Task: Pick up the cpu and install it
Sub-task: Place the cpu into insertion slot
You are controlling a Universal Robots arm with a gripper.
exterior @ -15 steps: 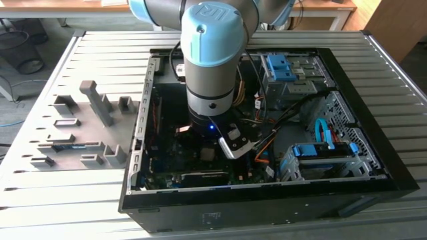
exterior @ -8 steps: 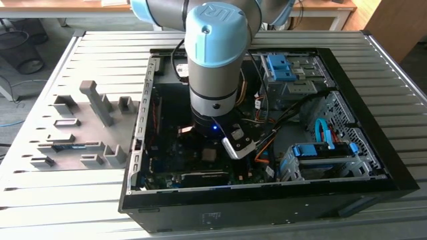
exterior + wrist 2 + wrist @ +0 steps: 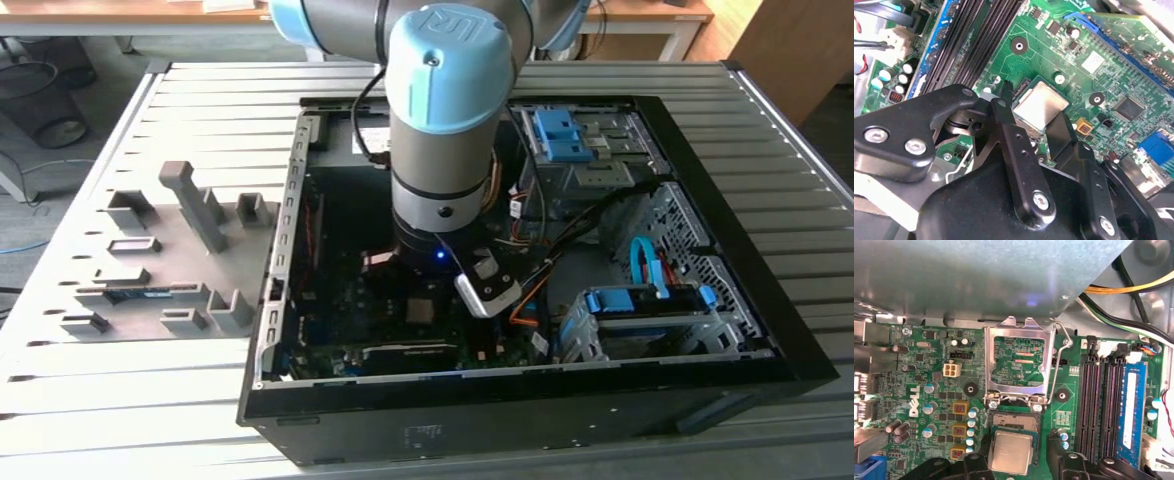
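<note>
The cpu point(image 3: 1040, 104), a small square chip with a dull silver top, lies on the open socket point(image 3: 1013, 420) on the green motherboard point(image 3: 1079, 45). My gripper point(image 3: 1034, 114) is part open around the cpu, one black finger point(image 3: 1004, 97) at one side of it and the other finger point(image 3: 1060, 131) at the opposite side. In the first wrist view the cpu point(image 3: 1011, 452) sits low, and dark socket contacts show beyond its far edge. In the exterior view the arm reaches straight down into the computer case point(image 3: 747, 300), with the gripper point(image 3: 427, 300) deep inside.
The socket's metal load plate point(image 3: 1016, 360) stands flipped open with its lever point(image 3: 1059, 365) raised. Memory slots point(image 3: 1104, 405) run beside the socket. Cables point(image 3: 574, 230) and blue drive cages point(image 3: 654, 305) crowd the case at the exterior view's right. Grey fixture blocks point(image 3: 174, 250) stand outside the case at its left.
</note>
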